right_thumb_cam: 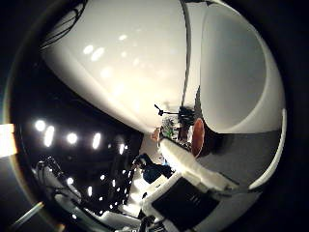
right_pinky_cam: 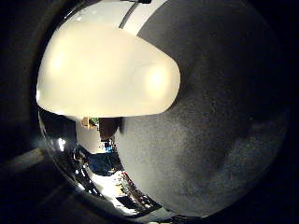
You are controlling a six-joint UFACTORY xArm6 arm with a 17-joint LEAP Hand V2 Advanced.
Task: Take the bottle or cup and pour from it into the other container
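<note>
A large smooth white container fills much of the right thumb side palm view, very close to the palm. The right little finger side palm view shows a bright cream-white rounded body, also very close; I cannot tell whether it is the same container or part of the hand. A small reddish-brown container shows far off past the white one, on a pale surface.
A grey speckled surface fills the rest of the right little finger side palm view. A dark room with several ceiling lights and furniture lies beyond. A dark box-like object stands near the pale surface.
</note>
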